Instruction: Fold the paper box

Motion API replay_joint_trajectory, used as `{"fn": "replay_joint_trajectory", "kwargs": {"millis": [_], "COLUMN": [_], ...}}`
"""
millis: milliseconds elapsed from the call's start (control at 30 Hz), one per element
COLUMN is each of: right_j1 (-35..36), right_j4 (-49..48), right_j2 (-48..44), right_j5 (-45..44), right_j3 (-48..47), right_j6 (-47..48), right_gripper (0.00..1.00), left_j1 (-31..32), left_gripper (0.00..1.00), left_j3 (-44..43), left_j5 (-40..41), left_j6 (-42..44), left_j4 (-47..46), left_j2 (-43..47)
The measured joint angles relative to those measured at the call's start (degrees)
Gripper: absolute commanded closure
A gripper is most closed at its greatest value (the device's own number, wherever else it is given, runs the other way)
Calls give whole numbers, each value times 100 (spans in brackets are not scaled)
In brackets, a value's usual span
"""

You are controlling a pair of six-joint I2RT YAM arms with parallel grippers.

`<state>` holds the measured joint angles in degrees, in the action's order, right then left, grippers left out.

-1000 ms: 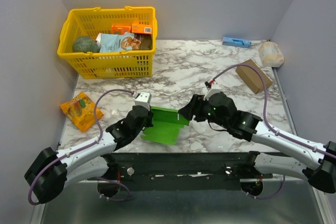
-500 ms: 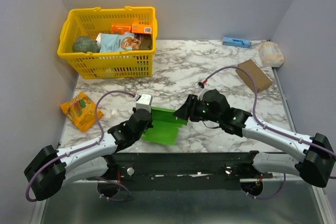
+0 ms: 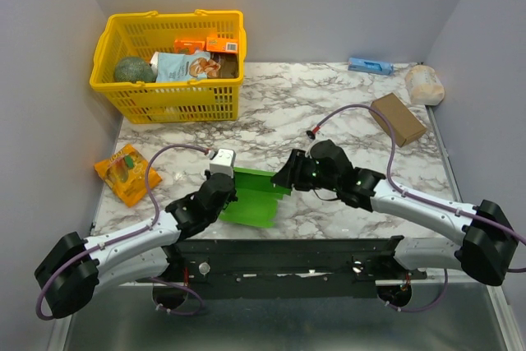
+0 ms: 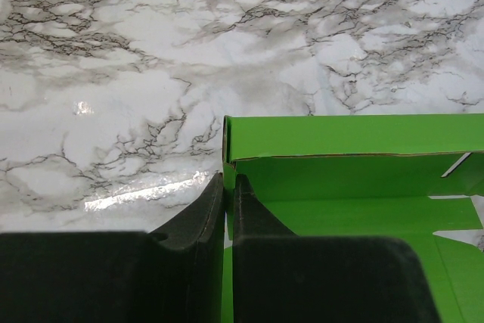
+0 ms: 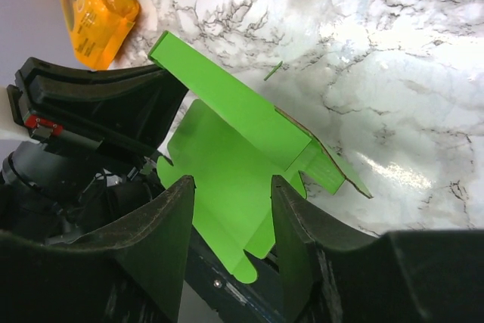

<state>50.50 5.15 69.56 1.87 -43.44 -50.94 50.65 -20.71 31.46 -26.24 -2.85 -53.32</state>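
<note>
The green paper box (image 3: 256, 196) is held above the marble surface (image 3: 329, 113), near the front, between two arms. The left wrist view shows the left end effector (image 4: 229, 181) pinching its edge. The right end effector (image 5: 232, 187) is spread, with green card between its fingers. Only the top view shows one yellow basket (image 3: 177, 103) and one brown box (image 3: 398, 119).

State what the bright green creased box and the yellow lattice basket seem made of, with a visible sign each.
Bright green creased box: thin matte card, apparently; sharp folds, cut flaps. Yellow lattice basket: probably moulded plastic, smooth; open grid walls.
</note>
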Motion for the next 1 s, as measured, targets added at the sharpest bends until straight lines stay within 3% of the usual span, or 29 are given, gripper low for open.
{"fn": "replay_joint_trajectory", "kwargs": {"millis": [1000], "right_j1": [-76], "right_j4": [-138], "right_j2": [769], "right_j5": [-127], "right_j3": [-417], "right_j6": [144], "right_gripper": [51], "left_j1": [11], "left_gripper": [94], "left_j3": [120], "left_j5": [76], "left_j6": [15], "left_j4": [2], "left_j2": [175]}}
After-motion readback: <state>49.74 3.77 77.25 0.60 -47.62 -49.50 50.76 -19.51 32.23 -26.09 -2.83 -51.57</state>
